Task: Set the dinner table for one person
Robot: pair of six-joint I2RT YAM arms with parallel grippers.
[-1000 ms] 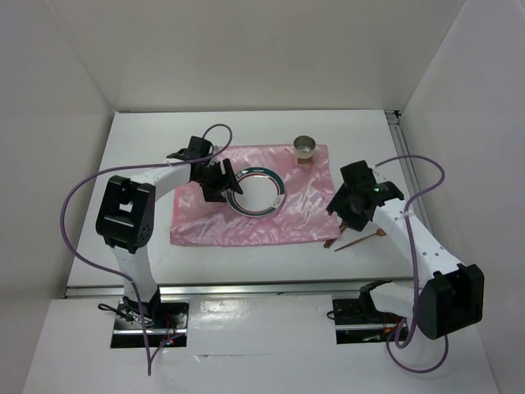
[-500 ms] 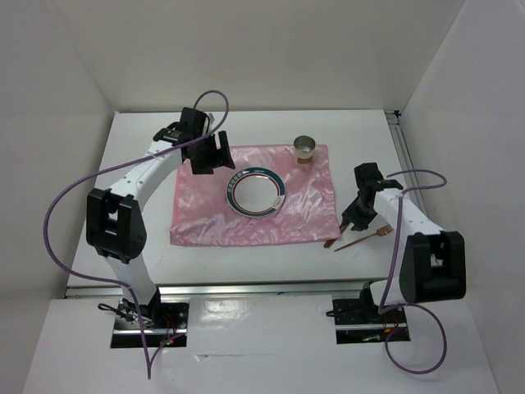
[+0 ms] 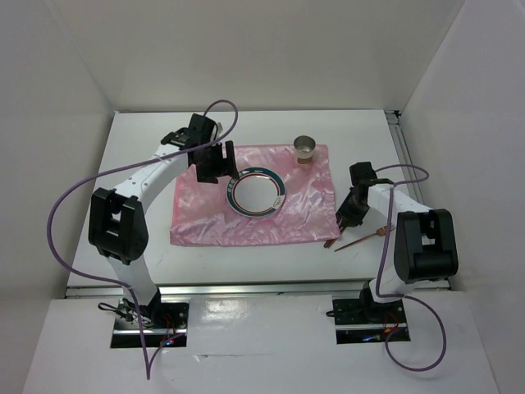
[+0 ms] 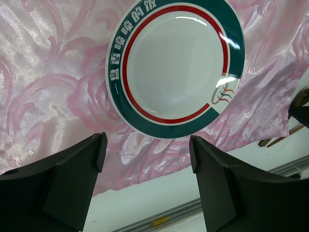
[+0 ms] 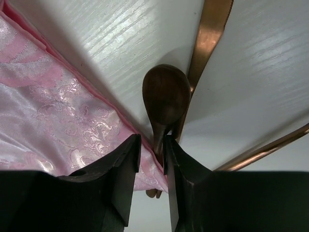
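Both arms have shifted over the last second. The left gripper [image 3: 218, 167], which sat against the 9 o'clock rim of the plate [image 3: 257, 190], now hangs just off that plate at about its 10 o'clock. The right arm has folded its elbow in towards its base, and the right gripper [image 3: 345, 222] has sunk onto the cutlery with its jaws drawn in. The plate, the cup [image 3: 306, 148] and the pink cloth [image 3: 205, 222] lie where they were.

The dinner table [image 3: 361, 135] fills the floor of the white booth straight ahead of the two bases. Its long axis runs from 9 to 3 o'clock, so its long edges face the arms and the back wall. Metal rail shows along the near edge and the 3 o'clock edge. The shiny cloth lies at the table's middle, its long side parallel to the table's. The plate, white with a green and red band, sits flat near the cloth's centre. The cup stands at the cloth's far right corner, at the plate's 1 o'clock.

The left jaws are spread wide with nothing between them, and the wrist view looks past them onto plate and cloth. The right jaws are closing around the thin neck of a dark brown spoon [image 5: 165, 92]. Seen from above, its bowl points to about 1 o'clock, just off the cloth's near right corner. Whether the bowl rests on the tabletop I cannot tell. Beside it, a flat copper handle [image 5: 210, 29] and a thin copper rod [image 5: 263, 147] lie on the white top.
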